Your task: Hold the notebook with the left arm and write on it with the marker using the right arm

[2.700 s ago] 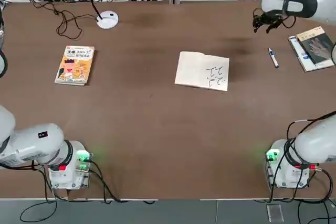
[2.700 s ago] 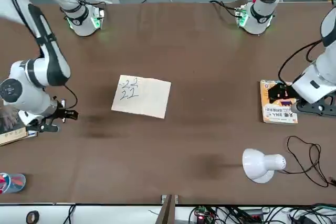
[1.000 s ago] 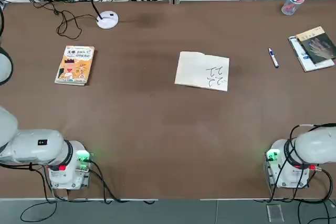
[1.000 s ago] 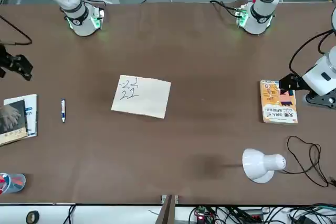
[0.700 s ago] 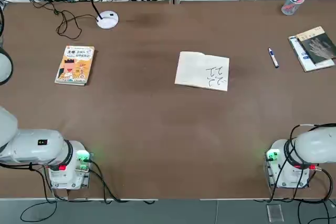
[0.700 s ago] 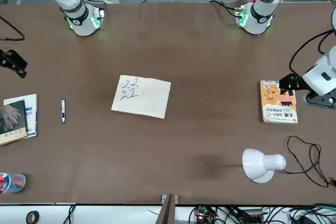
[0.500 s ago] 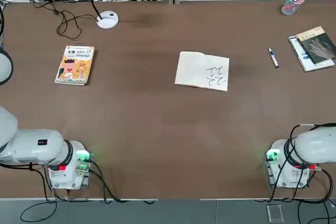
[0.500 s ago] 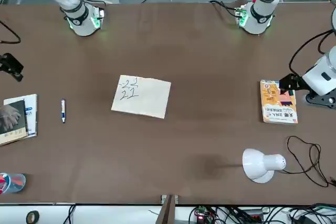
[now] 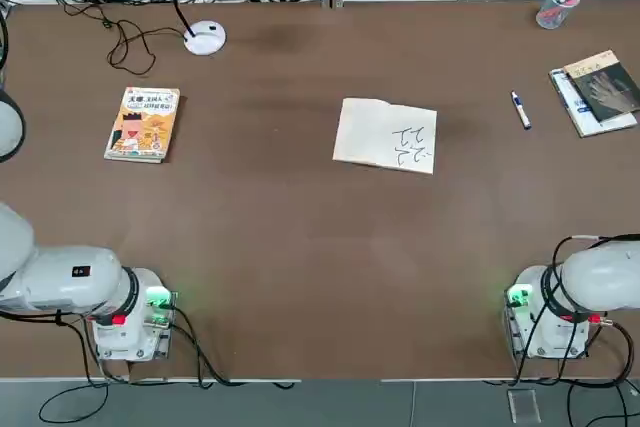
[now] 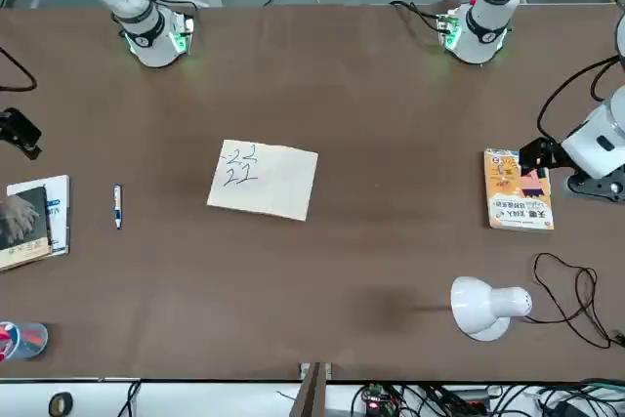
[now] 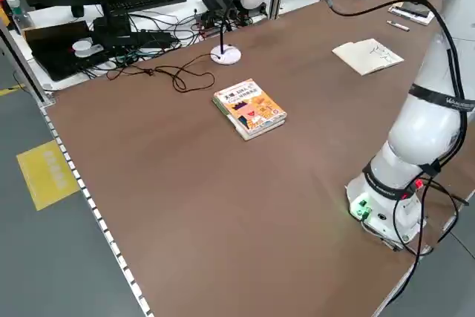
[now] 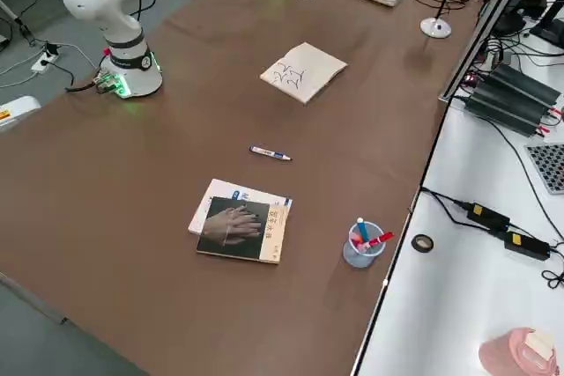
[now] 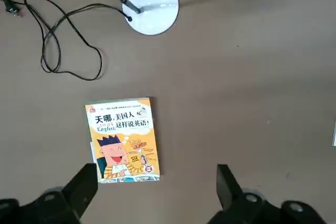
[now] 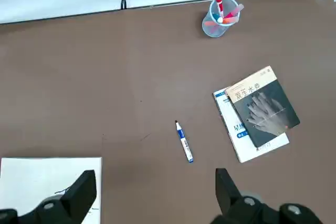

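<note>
The cream notebook (image 9: 385, 135) lies open and flat at mid-table, dark scribbles on its right page; it also shows as notebook (image 10: 264, 179). The marker (image 9: 521, 110) lies alone on the wood to its right, seen too as marker (image 14: 184, 141). My right gripper (image 10: 20, 132) hangs high near the table's right edge, off to the side of the marker, open and empty; its wrist view shows spread fingers (image 14: 84, 190). My left gripper (image 10: 542, 155) hovers open over the yellow-orange book, far from the notebook, with its fingers (image 13: 84, 184) apart.
A yellow-orange cartoon book (image 9: 143, 123) lies at the left. A white desk lamp (image 9: 205, 37) and its cable sit behind it. A grey-cover book (image 9: 598, 90) and a clear cup of pens (image 9: 553, 9) stand at the far right.
My right arm, which hung over the table near the marker and grey book, has drawn back off the top view to the right edge. The left gripper has shifted slightly; the notebook and marker have not moved.
</note>
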